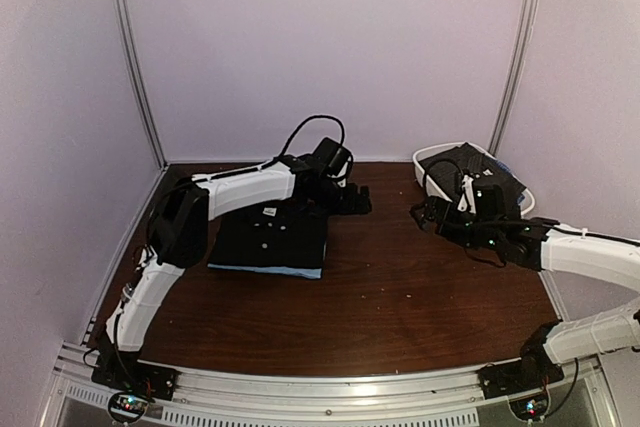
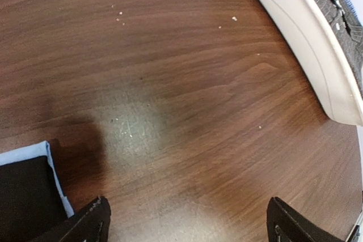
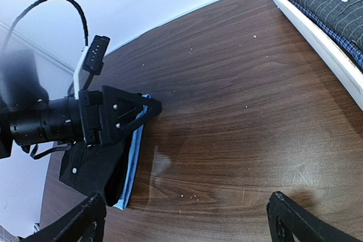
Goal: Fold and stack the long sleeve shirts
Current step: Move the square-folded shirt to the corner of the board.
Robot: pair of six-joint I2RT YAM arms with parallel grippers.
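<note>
As the left gripper (image 2: 187,205) hovers (agape), the right gripper (image 3: 187,199) faces it.

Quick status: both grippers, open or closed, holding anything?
Left gripper: open, holding nothing.
Right gripper: open, holding nothing.

White oval tub (image 2: 309,43) (far right) on dark wooden table (image 1: 400,287)
</note>
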